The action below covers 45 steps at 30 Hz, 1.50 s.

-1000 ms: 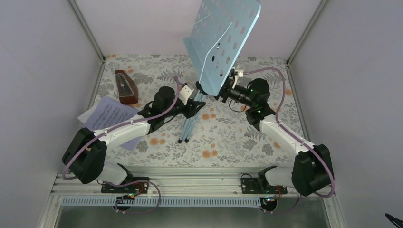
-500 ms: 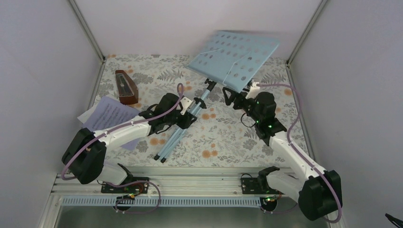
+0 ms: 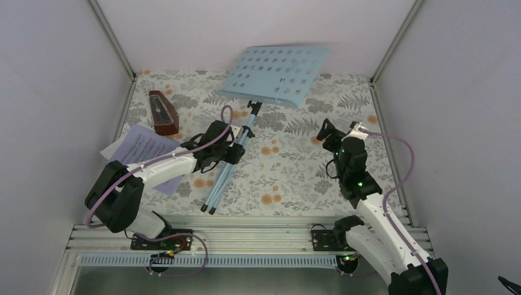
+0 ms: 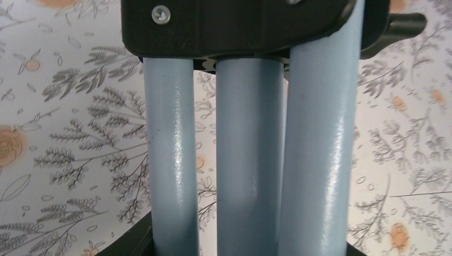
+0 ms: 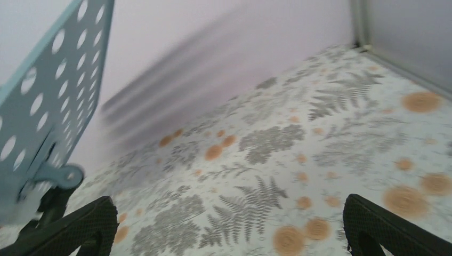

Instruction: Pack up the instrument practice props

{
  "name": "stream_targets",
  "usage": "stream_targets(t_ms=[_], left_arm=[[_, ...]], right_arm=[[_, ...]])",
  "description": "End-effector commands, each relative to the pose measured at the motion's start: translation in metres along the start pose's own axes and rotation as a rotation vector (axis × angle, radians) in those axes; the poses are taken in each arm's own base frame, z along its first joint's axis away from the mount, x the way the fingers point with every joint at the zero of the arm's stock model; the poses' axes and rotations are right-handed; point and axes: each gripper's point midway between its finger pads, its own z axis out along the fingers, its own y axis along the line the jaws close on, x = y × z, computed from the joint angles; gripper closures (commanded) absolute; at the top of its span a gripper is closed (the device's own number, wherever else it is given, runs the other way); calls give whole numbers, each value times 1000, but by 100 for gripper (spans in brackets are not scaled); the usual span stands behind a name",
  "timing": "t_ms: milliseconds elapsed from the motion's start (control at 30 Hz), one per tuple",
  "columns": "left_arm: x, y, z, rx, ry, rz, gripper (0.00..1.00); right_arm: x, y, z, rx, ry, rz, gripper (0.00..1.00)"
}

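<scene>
The pale-blue music stand (image 3: 275, 74) leans over the table, its perforated desk high at the back and its folded tripod legs (image 3: 216, 184) pointing toward the front. My left gripper (image 3: 233, 149) is shut on those legs. In the left wrist view the three blue tubes (image 4: 248, 160) fill the frame under a black collar (image 4: 229, 26). My right gripper (image 3: 332, 133) stands open to the right of the stand, holding nothing. Its fingers (image 5: 80, 224) are far apart over the floral cloth, and the desk (image 5: 48, 90) shows at the left. The reddish-brown metronome (image 3: 163, 113) stands at the back left. The sheet-music pages (image 3: 142, 150) lie beside it.
A floral cloth (image 3: 295, 178) covers the table. White walls with metal corner posts (image 3: 113, 43) enclose it on three sides. The rail (image 3: 246, 236) carrying both arm bases runs along the near edge.
My right gripper let go of the stand's desk, opened wide and drew back to the right. The stand tipped from upright to a lean, still held by my left gripper.
</scene>
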Motion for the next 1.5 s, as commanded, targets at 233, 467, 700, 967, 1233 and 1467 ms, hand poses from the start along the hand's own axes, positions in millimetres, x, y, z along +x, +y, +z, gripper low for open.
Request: stream_targets(t_ms=[233,467,700,967,1233,1467], left_arm=[[-99,-60,2,88,-251,405,98],[-98,-69,41,68,-163,500,98],[-102,-65,90,-77,-67,522,98],[-109,-70,135,-131,5,512,88],[-107,-82,147,-88,17,511,46],[-117,-99,134,-10,-25,484,15]], right_arm=[[-86,-48,-73,237,-352,130,0],[-124,-14,-93,102,-401,31,0],[-127,5,-77,72,-323,-7,0],[-123,7,-74,67,-300,1,0],[-121,4,-77,75,-292,-28,0],[-121,9,-77,51,-284,-54,0]])
